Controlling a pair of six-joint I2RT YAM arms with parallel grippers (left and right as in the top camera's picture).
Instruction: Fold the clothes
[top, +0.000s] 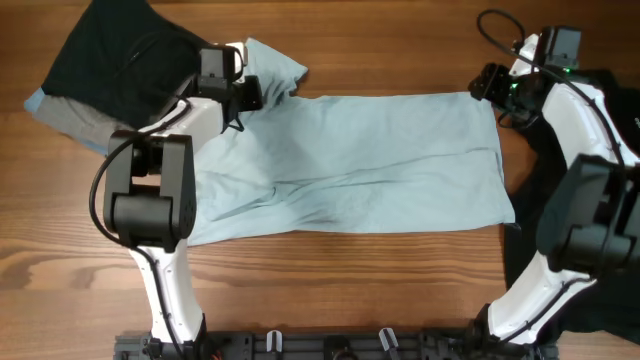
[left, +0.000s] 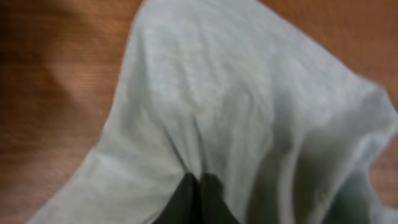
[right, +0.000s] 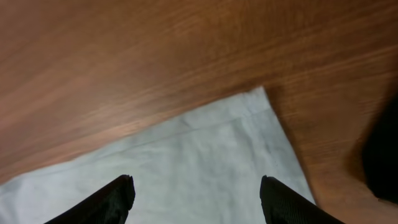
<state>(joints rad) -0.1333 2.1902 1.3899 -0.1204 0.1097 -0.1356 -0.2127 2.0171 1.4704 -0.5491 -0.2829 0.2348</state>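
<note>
A pale light-blue T-shirt (top: 350, 160) lies spread across the wooden table, folded into a long band. My left gripper (top: 262, 92) is at its far left end, shut on the bunched fabric near the sleeve (top: 275, 65); in the left wrist view the cloth (left: 236, 106) is pinched between the closed fingers (left: 200, 186). My right gripper (top: 487, 88) hovers open over the shirt's far right corner (right: 258, 99); its fingers (right: 196, 186) are wide apart above the cloth, holding nothing.
A pile of black and grey clothes (top: 105, 70) lies at the far left, behind the left arm. A black garment (top: 600, 200) lies under the right arm at the right edge, and shows at the right of the right wrist view (right: 382, 155).
</note>
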